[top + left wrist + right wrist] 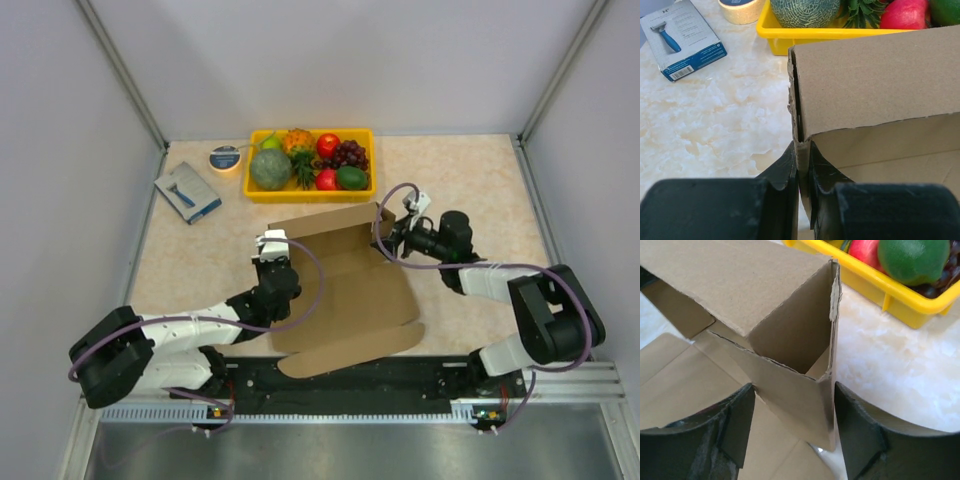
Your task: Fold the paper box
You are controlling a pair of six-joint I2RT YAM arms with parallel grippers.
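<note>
The paper box [345,290] is brown corrugated cardboard, partly folded, with its far wall raised and its flat panels lying toward the arm bases. My left gripper [272,250] is shut on the box's left side wall; in the left wrist view the fingertips [802,150] pinch the upright cardboard edge [875,85]. My right gripper [388,240] is open at the box's right far corner. In the right wrist view its fingers [794,390] straddle the folded corner flap [790,390] without closing on it.
A yellow fruit tray [310,195] stands just behind the box and shows in both wrist views [790,32] [890,300]. A blue-and-grey packet [188,192] and a tape roll [225,158] lie at the back left. Grey walls enclose the table.
</note>
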